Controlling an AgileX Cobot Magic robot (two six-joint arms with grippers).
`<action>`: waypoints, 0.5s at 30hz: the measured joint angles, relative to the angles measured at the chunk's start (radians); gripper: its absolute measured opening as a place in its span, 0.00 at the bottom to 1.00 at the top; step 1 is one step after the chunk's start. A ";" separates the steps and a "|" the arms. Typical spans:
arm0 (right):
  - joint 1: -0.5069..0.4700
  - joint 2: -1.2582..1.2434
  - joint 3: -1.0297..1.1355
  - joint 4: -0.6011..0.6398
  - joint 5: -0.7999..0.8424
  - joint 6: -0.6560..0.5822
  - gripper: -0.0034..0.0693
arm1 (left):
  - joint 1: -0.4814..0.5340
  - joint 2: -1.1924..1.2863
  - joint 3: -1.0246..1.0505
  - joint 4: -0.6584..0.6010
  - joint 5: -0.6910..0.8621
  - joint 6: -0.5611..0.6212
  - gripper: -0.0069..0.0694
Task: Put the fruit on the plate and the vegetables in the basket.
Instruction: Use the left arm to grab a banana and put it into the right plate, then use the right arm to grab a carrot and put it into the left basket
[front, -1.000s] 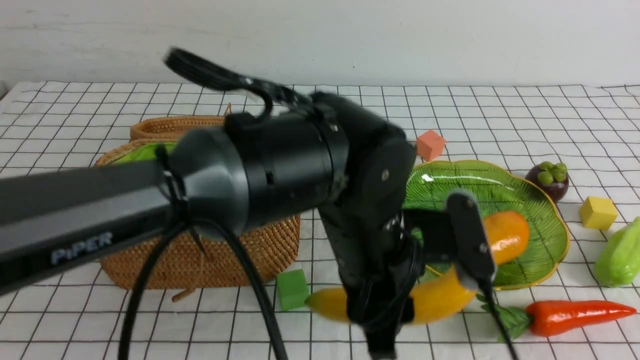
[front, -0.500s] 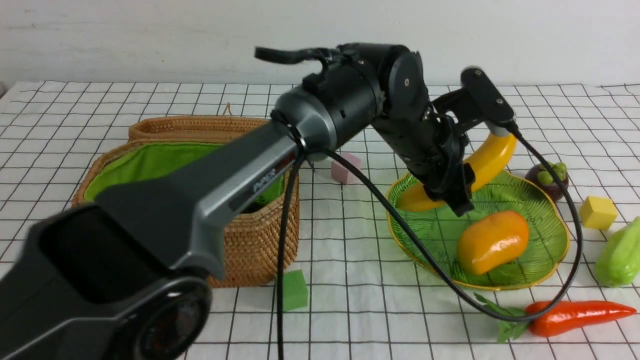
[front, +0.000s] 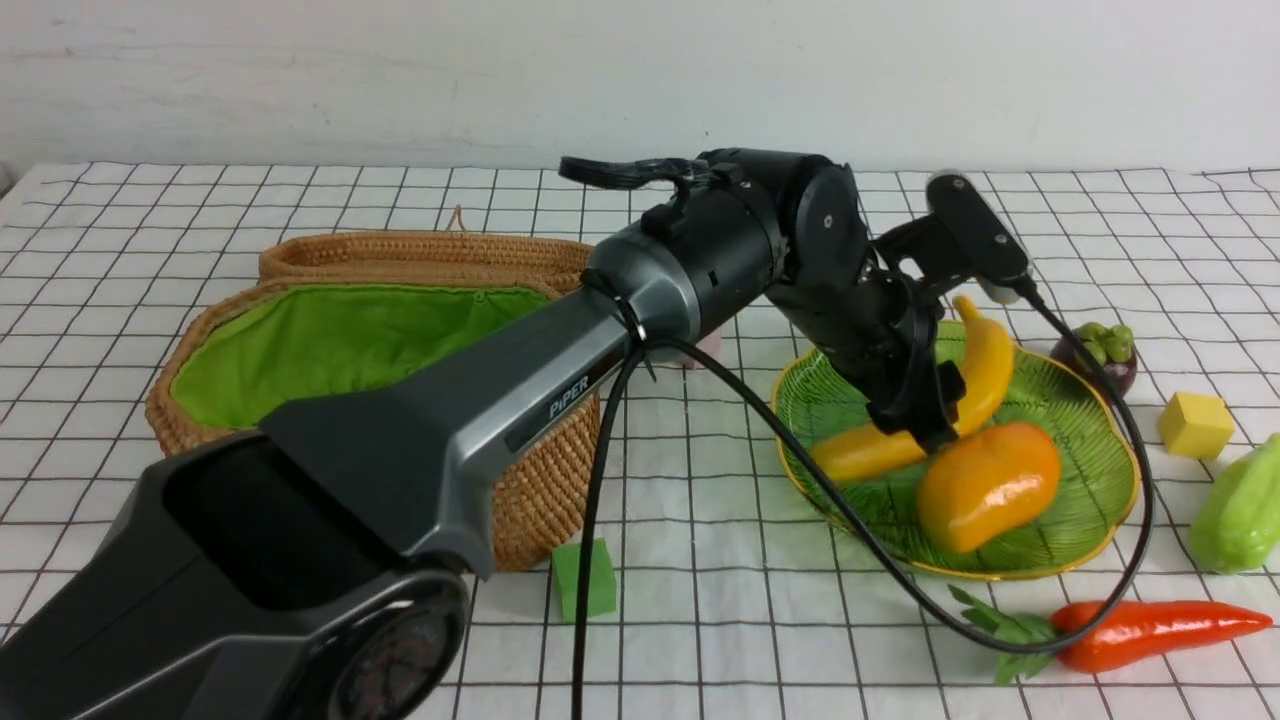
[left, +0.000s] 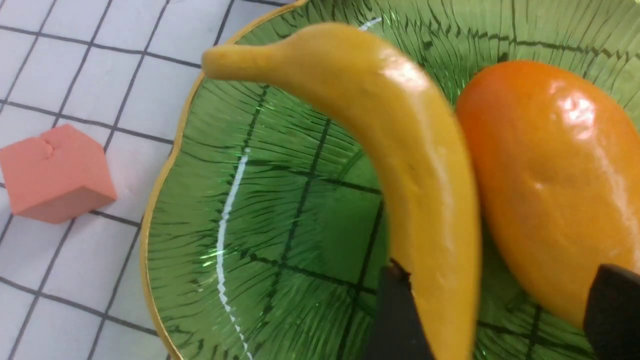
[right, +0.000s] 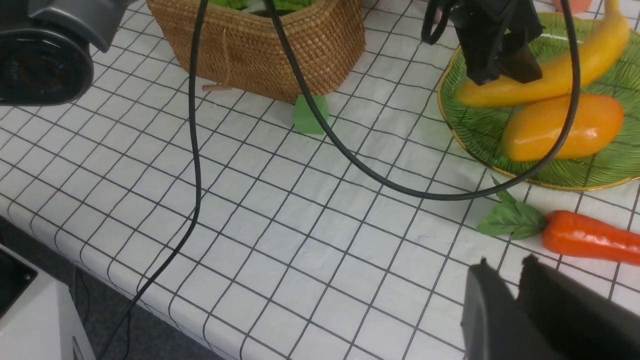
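Observation:
The yellow banana (front: 985, 365) lies on the green leaf-shaped plate (front: 1085, 500) against the orange-yellow mango (front: 990, 485). My left gripper (front: 925, 420) is low over the plate with its jaws wide open. In the left wrist view (left: 500, 285) the banana (left: 400, 150) rests against one finger (left: 395, 315), with a gap to the other. The purple mangosteen (front: 1100, 350) sits behind the plate. The carrot (front: 1150, 630) and pale green gourd (front: 1240, 510) lie on the cloth at the right. The wicker basket (front: 540, 490) stands open on the left. The eggplant is hidden. My right gripper (right: 505, 265) is part open and empty, high above the table.
A green cube (front: 585, 580) lies in front of the basket and a yellow cube (front: 1195, 425) right of the plate. A salmon cube (left: 55, 180) lies beside the plate's rim. The left arm's cable (front: 900, 570) loops over the cloth in front of the plate.
My left gripper carried the banana from the cloth in front of the plate up over the plate, lowered it beside the mango, and its jaws now stand open.

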 joint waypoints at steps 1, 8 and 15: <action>0.000 0.000 0.000 -0.003 0.000 0.000 0.21 | 0.000 -0.002 0.002 0.000 0.011 0.000 0.76; 0.000 0.000 0.000 -0.064 0.000 0.050 0.22 | 0.000 -0.146 0.092 0.001 0.132 -0.097 0.80; 0.000 0.094 -0.001 -0.141 -0.024 0.143 0.22 | 0.000 -0.502 0.188 0.034 0.341 -0.499 0.33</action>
